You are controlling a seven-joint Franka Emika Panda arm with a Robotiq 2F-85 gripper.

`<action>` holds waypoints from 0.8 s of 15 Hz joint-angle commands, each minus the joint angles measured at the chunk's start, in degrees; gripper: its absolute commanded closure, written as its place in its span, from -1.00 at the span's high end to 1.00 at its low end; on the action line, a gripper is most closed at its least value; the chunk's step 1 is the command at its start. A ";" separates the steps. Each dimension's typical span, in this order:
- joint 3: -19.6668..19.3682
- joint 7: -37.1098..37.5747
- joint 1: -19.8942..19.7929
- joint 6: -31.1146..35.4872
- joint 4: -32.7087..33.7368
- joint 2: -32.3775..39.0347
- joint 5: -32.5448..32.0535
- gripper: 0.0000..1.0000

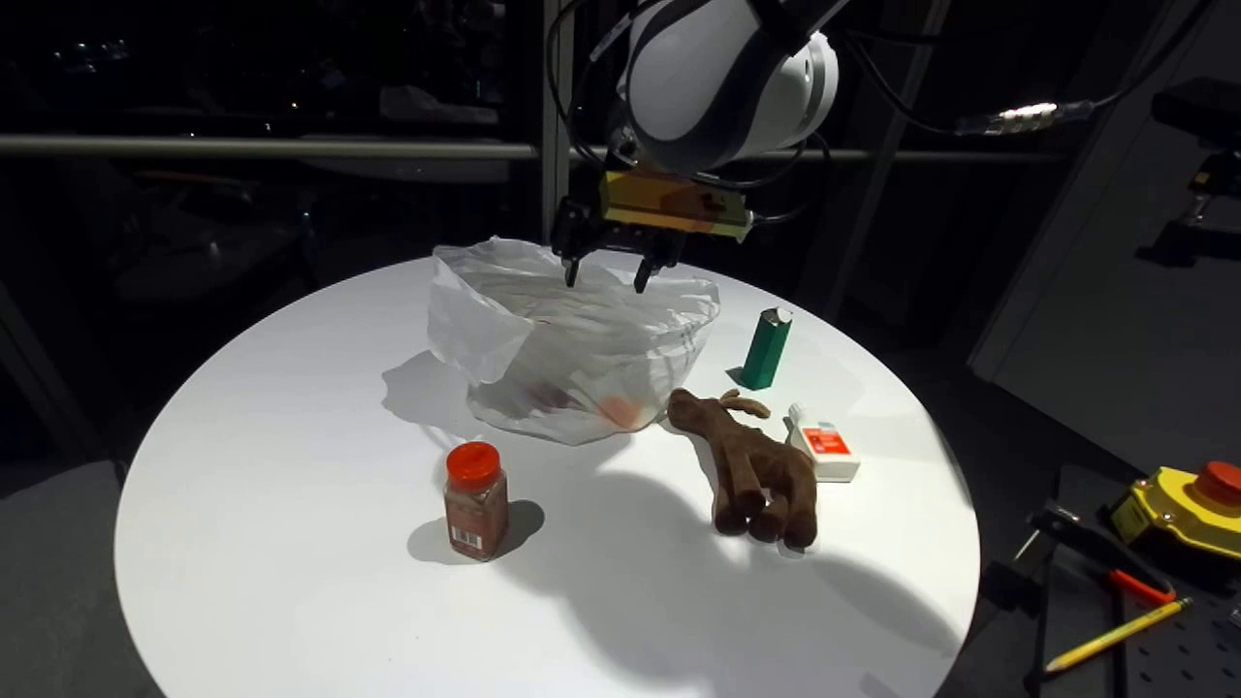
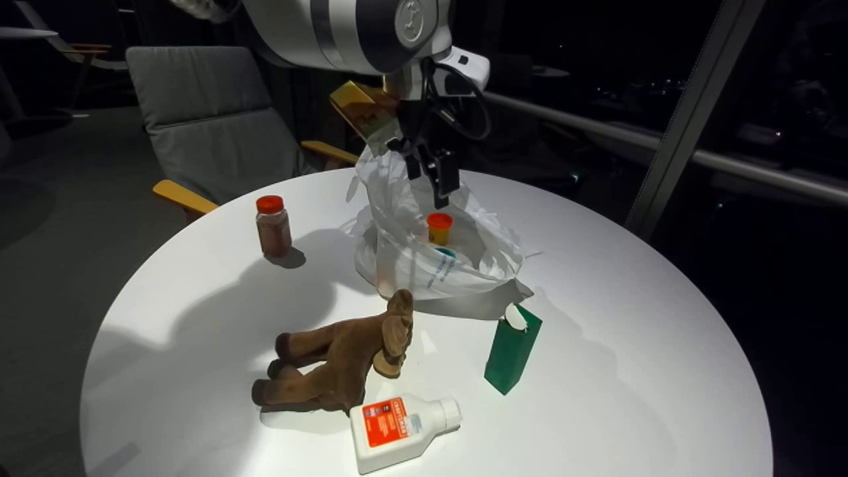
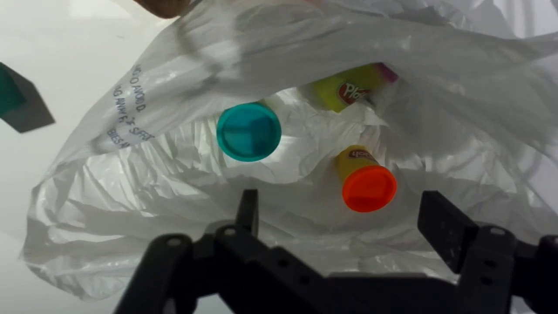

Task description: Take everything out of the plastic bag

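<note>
On the table (image 2: 629, 377), farthest left in an exterior view, stands the jar (image 2: 274, 232). Next comes the toy (image 2: 348, 351), which lies on its side, and the bottle (image 2: 397, 434) lies just beside it. Then there is the bag (image 2: 404, 266), with its mouth open. Above this mouth hangs the claw (image 2: 429, 185); it is widely open and holds nothing. In the wrist view, the bag contains a teal cup (image 3: 249, 131), a partly hidden purple-ended cup (image 3: 354, 86) and an orange cup (image 3: 365, 181). Rightmost stands the box (image 2: 511, 351).
</note>
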 commanded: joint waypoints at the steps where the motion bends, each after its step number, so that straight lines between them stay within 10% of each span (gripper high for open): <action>1: -0.33 0.75 -0.01 -2.45 3.90 2.68 -0.13 0.26; 8: 1.70 -1.03 -0.05 -3.27 6.22 5.13 0.18 -0.84; 12: 3.09 -2.64 -0.55 -1.52 4.89 6.83 0.59 -1.00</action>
